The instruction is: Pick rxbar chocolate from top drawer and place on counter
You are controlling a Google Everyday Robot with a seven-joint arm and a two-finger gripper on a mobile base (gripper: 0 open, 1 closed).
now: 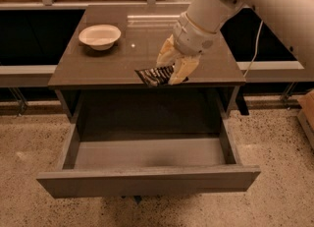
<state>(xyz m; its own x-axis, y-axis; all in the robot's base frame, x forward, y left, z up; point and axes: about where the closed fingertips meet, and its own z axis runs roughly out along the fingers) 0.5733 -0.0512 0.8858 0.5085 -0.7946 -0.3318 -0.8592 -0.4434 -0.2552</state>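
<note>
My gripper (170, 70) is shut on the rxbar chocolate (154, 75), a flat black bar with white lettering. It holds the bar just above the front edge of the counter (117, 64), right of the middle. The bar sticks out to the left of the cream fingers (182, 70). The top drawer (147, 155) is pulled open below, and its grey floor shows nothing in it. My white arm comes in from the upper right.
A white bowl (100, 36) stands on the counter at the back left. A white cable (255, 49) hangs at the right of the cabinet. A speckled floor (29, 137) lies around the cabinet. Metal rail posts stand behind the counter.
</note>
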